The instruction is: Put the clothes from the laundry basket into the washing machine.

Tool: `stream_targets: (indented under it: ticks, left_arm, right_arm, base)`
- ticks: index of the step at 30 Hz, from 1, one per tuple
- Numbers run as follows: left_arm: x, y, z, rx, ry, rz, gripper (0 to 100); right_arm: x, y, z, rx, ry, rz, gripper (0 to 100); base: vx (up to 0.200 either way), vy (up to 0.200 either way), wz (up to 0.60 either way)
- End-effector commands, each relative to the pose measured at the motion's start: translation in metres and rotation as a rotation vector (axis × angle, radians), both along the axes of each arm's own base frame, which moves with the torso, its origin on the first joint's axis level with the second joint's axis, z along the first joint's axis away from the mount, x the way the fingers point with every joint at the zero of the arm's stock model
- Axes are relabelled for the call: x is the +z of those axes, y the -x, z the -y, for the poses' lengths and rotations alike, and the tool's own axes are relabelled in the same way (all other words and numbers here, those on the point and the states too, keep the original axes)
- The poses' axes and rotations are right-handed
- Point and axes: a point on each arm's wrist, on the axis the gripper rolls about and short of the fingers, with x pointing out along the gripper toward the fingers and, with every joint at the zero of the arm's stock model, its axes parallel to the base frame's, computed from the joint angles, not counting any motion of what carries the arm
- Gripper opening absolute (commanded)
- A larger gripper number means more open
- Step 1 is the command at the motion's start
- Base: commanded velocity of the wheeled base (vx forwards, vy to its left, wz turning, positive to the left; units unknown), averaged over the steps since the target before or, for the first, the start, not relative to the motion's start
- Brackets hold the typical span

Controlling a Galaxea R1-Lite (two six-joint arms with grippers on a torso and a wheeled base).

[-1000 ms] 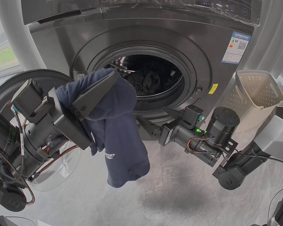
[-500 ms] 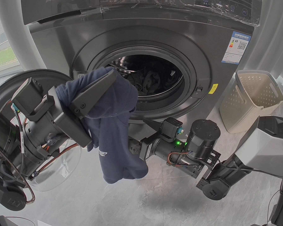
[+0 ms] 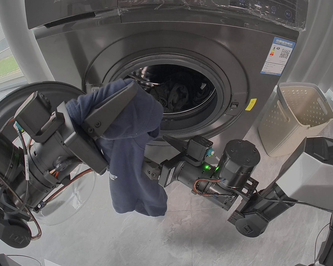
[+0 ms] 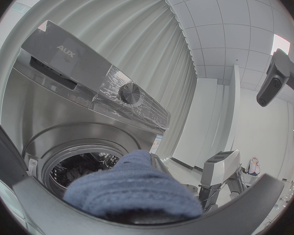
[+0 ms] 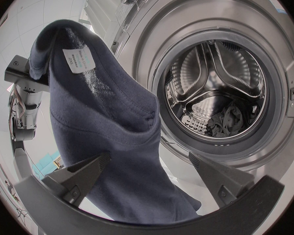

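Left pincer (image 3: 118,102) is clamping my navy shirt (image 3: 137,174), which is hanging before the washing machine (image 3: 248,56) while my right pincer (image 5: 148,155) is gaping wide just beside its folds. I'm judging this the loading step; next I'm needing to lift it into the drum (image 3: 174,89).

A laundry corner — front-loading washing machine (image 3: 248,56), laundry basket (image 3: 281,126), floor tiles (image 3: 196,237), curtains (image 4: 137,43).

My head camera looks down on the washing machine (image 3: 63,56) front, close. Left wrist camera tilts up toward the ceiling (image 4: 238,33); right wrist faces the drum (image 5: 215,82) — all three share its opening.
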Motion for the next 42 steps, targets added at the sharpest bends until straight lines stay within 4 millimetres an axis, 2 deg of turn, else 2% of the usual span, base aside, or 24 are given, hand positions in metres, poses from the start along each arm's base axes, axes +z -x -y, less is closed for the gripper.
stream_targets:
  ticks: [1,20,21,31,33,40,42]
  left_arm:
    - [0.000,0.000,0.000,0.001,0.001,0.001,0]
    - [-0.002,0.000,0.001,-0.002,-0.006,-0.007,0]
    - [-0.002,-0.001,0.000,0.000,-0.006,-0.007,0]
    - [-0.003,-0.001,0.001,-0.001,-0.006,-0.009,0]
    - [-0.003,-0.001,0.000,0.001,-0.006,-0.009,0]
    - [-0.001,-0.007,-0.005,0.033,-0.006,-0.008,0]
    - [-0.002,-0.007,-0.005,0.034,-0.007,-0.009,0]
  right_arm:
    - [-0.002,-0.004,-0.005,0.002,-0.013,0.009,100]
    - [0.004,-0.010,-0.014,0.012,-0.064,0.058,100]
    - [0.004,-0.010,-0.014,0.012,-0.064,0.058,0]
    - [0.009,-0.011,-0.004,-0.009,-0.060,0.065,0]
    - [0.017,-0.010,0.005,-0.021,-0.064,0.069,0]
    - [0.040,-0.002,0.058,-0.117,-0.049,0.060,0]
    - [0.044,0.001,0.066,-0.129,-0.048,0.062,0]
  base:
    - [0.000,0.000,0.00]
    - [0.000,0.000,0.00]
    - [0.000,0.000,0.00]
    - [0.000,0.000,0.00]
    - [0.000,0.000,0.00]
    - [0.000,0.000,0.00]
    - [0.000,0.000,0.00]
